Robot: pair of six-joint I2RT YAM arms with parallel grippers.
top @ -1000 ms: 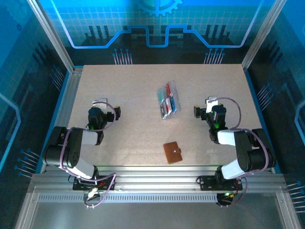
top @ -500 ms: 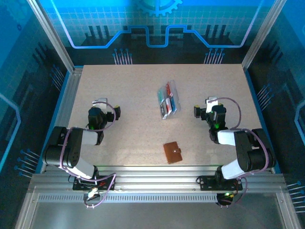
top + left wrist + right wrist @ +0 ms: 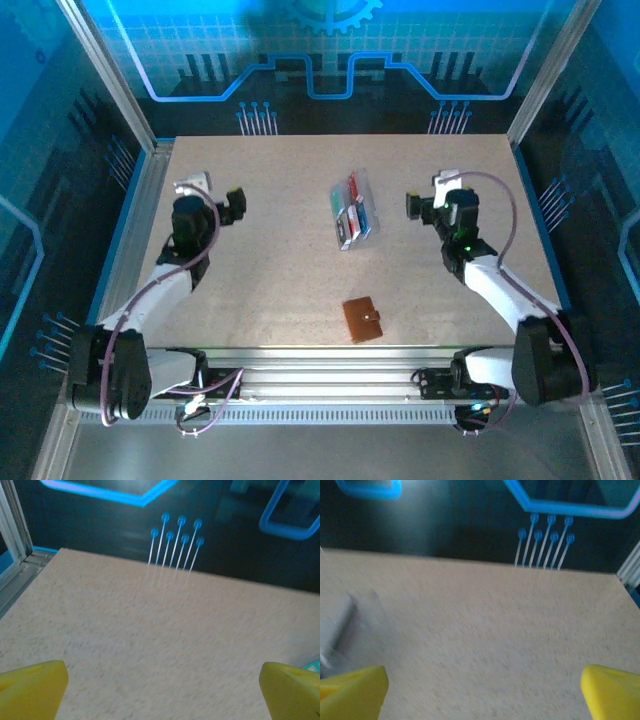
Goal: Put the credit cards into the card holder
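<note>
Left end effector (image 3: 213,192) is released, jaws spread wide with nothing between them. In the left wrist view its yellow fingertips (image 3: 31,687) sit at the two bottom corners over bare bench (image 3: 150,630). It hangs over the left part of the bench, well apart from every object.

Right end effector (image 3: 430,193) is also released and empty (its fingertips (image 3: 610,692) are just as wide in the right wrist view). It is over the right part of the bench, near the clear tray (image 3: 338,200) but apart from it. There is a blurred grey shape (image 3: 342,625) at the left of the right wrist view; can't tell what it is.

Credit cards (image 3: 354,212) lie in the clear tray, mid-bench toward the far side: red at the far end, blue/teal and white/dark nearer.

Card holder (image 3: 363,320) is brown, folded shut and flat on the bench by the near edge, with its clasp tab on the right side. It is well apart from the tray and both end effectors.
</note>
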